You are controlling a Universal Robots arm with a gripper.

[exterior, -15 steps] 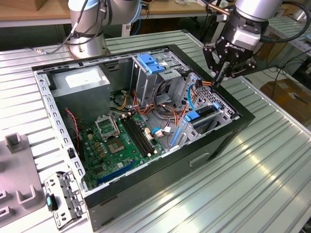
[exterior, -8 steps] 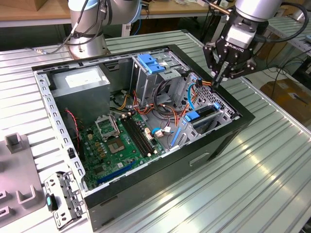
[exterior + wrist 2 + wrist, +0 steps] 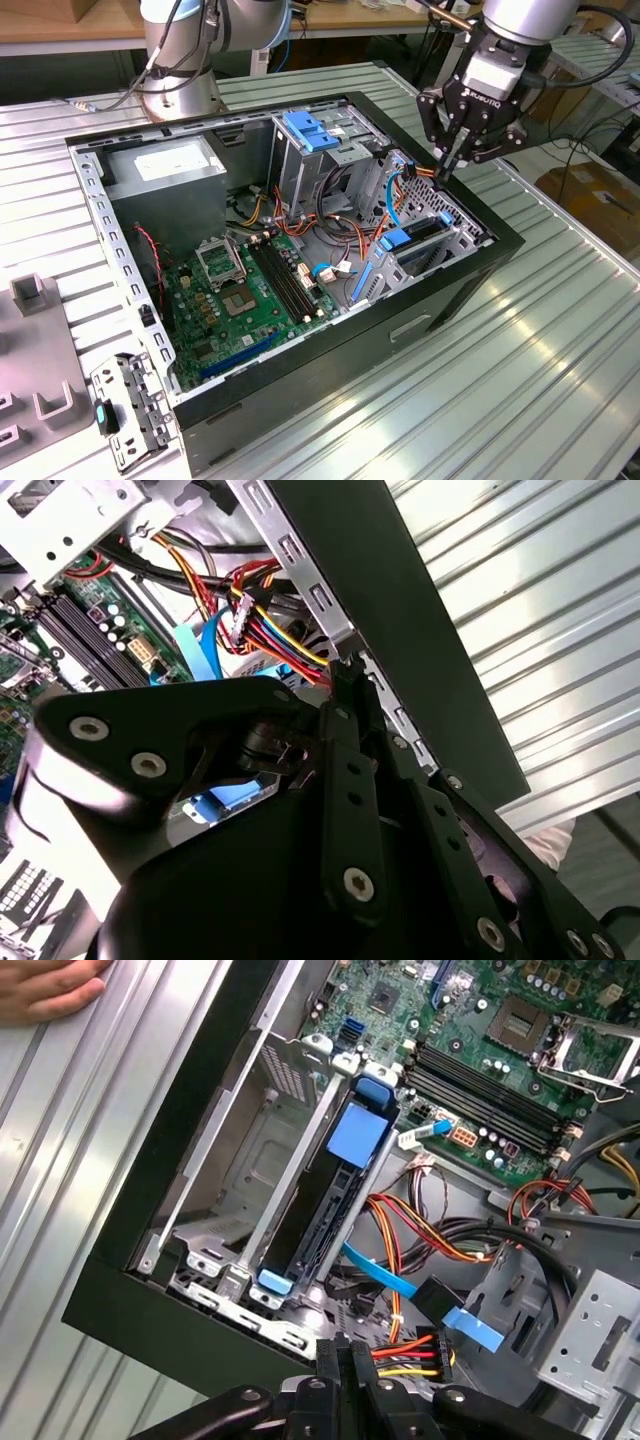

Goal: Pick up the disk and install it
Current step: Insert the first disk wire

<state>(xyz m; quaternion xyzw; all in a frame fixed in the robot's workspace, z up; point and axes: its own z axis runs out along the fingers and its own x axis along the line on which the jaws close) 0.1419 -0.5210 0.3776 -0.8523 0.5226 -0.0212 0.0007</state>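
Tool [image 3: 452, 165] clenched on cable, above case [image 3: 470, 275] edge. Disk [image 3: 335, 1195] seated in bay, edge-up, just inboard of tool, long axis along case wall.

1. The gripper [image 3: 452, 165] hangs with fingers closed on a cable just above the computer case [image 3: 440, 290], at its rim on the exterior view's right.
2. Directly beneath it, orange, red and yellow power cables [image 3: 420, 1250] and a flat blue cable [image 3: 385, 1272] cross the gap beside the drive bay.
3. The disk [image 3: 330, 1200] sits in the metal bay [image 3: 250, 1175], filling that slot.
4. The tall drive cage [image 3: 305, 160] with a blue latch walls off the case's middle.
5. The motherboard [image 3: 250, 290] area lies open from above.
6. A hand [image 3: 45, 985] rests on the table [image 3: 540, 340] outside the case.
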